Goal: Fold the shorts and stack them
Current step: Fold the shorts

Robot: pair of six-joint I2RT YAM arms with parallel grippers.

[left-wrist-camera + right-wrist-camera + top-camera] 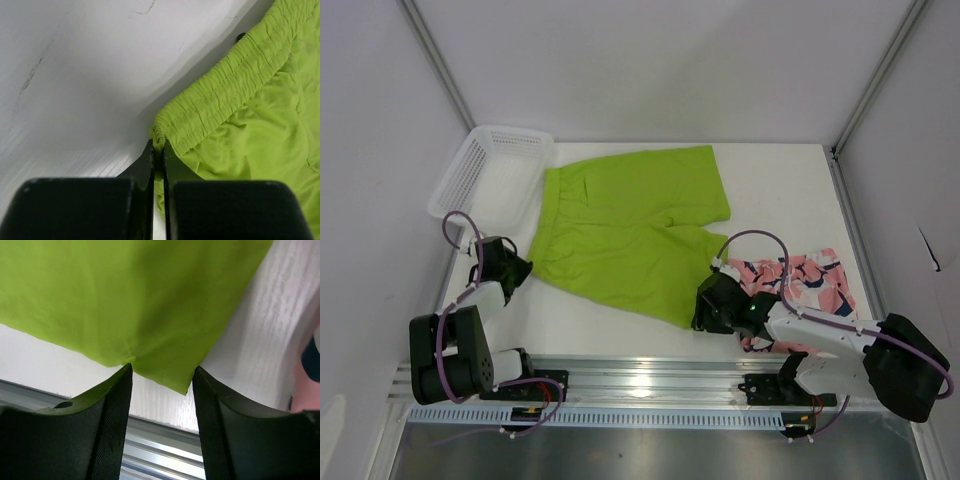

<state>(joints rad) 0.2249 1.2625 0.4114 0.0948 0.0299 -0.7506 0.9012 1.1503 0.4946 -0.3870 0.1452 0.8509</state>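
Note:
The lime green shorts (630, 230) lie spread flat mid-table, waistband to the left. My left gripper (523, 268) is shut on the near corner of the gathered waistband; in the left wrist view the elastic edge (215, 105) bunches between the closed jaws of that gripper (159, 145). My right gripper (700, 310) is open at the near right leg hem. In the right wrist view the hem corner (175, 375) hangs loose between the tips of this gripper (162, 371), touching neither pad. The pink printed shorts (810, 280) lie crumpled by the right arm, partly hidden by it.
A white mesh basket (490, 170) stands at the back left, touching the green waistband. The metal rail (650, 370) runs along the near table edge, just below my right fingers (110, 410). White walls close in both sides.

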